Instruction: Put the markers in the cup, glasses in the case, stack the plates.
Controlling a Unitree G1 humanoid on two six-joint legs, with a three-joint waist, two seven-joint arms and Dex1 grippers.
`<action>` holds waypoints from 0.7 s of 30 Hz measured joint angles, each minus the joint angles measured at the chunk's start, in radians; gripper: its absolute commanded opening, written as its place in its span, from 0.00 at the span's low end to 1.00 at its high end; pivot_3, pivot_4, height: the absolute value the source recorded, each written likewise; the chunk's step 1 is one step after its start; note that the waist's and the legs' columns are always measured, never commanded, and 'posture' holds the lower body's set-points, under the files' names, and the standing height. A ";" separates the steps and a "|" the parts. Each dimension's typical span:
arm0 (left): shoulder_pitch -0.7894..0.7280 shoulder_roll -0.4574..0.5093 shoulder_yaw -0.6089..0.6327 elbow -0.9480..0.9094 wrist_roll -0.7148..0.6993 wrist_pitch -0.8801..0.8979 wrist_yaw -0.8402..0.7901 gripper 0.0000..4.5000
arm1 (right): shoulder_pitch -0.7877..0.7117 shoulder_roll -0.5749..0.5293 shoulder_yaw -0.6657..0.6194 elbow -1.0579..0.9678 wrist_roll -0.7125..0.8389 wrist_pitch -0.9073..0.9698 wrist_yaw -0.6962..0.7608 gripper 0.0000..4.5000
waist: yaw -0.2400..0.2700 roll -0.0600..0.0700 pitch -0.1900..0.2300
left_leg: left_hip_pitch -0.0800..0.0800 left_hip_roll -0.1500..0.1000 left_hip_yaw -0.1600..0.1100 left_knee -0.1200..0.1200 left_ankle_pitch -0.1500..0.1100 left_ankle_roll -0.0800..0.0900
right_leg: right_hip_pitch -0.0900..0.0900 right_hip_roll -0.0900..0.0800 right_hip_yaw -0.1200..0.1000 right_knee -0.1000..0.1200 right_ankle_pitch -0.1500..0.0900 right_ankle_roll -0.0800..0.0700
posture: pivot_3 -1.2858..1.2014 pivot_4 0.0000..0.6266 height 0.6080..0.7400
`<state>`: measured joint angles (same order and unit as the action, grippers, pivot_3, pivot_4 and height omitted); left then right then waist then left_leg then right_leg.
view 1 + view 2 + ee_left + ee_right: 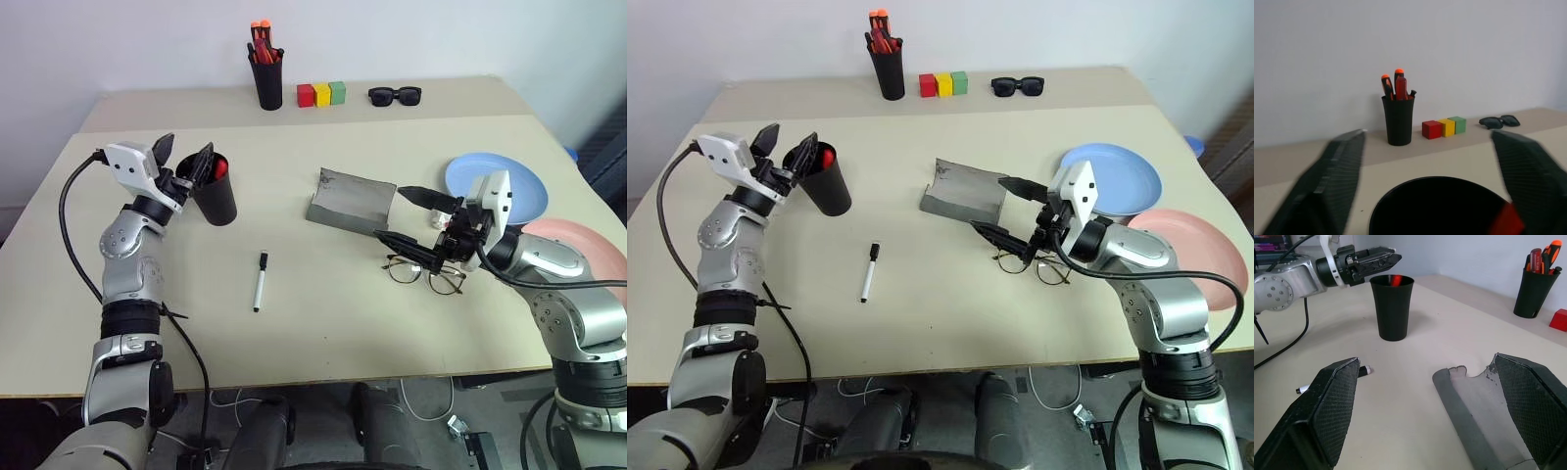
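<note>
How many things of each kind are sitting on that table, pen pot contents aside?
Markers: 2, red one in the cup, white one lying loose
Cups and pots: 2, black cup, pen pot
Plates: 2, blue, pink
Eyewear: 2, glasses, sunglasses
Glasses case: 1
Coloured blocks: 3
Total: 12

Both arms are built of rounded silver-grey segments joined by black bands. A black cable [73,235] loops beside the left arm. Each wrist carries a white block, and each gripper has two black fingers [1334,406] with finely textured inner pads.
</note>
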<state>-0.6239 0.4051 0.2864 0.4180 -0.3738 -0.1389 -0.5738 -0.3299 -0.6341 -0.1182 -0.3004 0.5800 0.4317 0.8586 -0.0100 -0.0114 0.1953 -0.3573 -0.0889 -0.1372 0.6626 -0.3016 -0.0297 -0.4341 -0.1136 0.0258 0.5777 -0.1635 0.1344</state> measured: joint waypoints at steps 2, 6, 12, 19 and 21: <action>0.007 0.013 -0.004 -0.054 -0.006 0.037 0.000 0.99 | 0.000 0.001 0.000 0.000 -0.005 -0.001 0.000 1.00 | 0.000 0.000 0.000 | 0.000 0.000 0.000 0.000 0.000 0.000 | 0.000 0.000 0.000 0.000 0.000 0.000 | 0.52 0.24 1.00; 0.064 0.109 -0.055 -0.388 -0.102 0.425 0.041 0.99 | 0.000 0.002 0.000 0.006 -0.010 -0.008 0.004 1.00 | -0.004 0.000 0.000 | 0.000 0.000 -0.001 0.000 0.000 0.000 | 0.000 0.000 0.000 0.001 0.000 0.000 | 0.52 0.24 1.00; 0.082 0.188 -0.145 -0.818 -0.225 1.031 0.258 0.99 | -0.001 0.020 0.002 0.029 -0.020 -0.031 0.011 1.00 | -0.003 0.000 0.000 | 0.002 0.000 -0.001 0.000 0.000 0.000 | 0.001 0.000 0.000 0.002 -0.001 0.001 | 0.52 0.24 1.00; 0.076 -0.050 -0.198 -0.875 -0.202 1.431 0.550 0.99 | -0.014 0.039 0.031 0.050 -0.030 -0.040 0.015 1.00 | -0.004 0.000 0.000 | 0.001 0.000 -0.002 0.000 0.000 0.000 | 0.001 0.001 0.000 0.002 -0.001 0.000 | 0.52 0.24 1.00; 0.072 -0.107 -0.174 -0.872 -0.201 1.532 0.579 0.99 | -0.014 0.039 0.032 0.051 -0.031 -0.044 0.016 1.00 | -0.002 0.000 0.000 | 0.001 0.000 -0.001 0.000 0.000 0.000 | 0.000 0.001 0.000 0.002 -0.001 0.000 | 0.52 0.24 1.00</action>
<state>-0.5524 0.2984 0.1120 -0.4544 -0.5748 1.3935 0.0052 -0.3443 -0.5951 -0.0864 -0.2489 0.5488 0.3876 0.8744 -0.0119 -0.0114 0.1954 -0.3561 -0.0890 -0.1386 0.6623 -0.3014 -0.0302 -0.4336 -0.1126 0.0259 0.5799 -0.1643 0.1347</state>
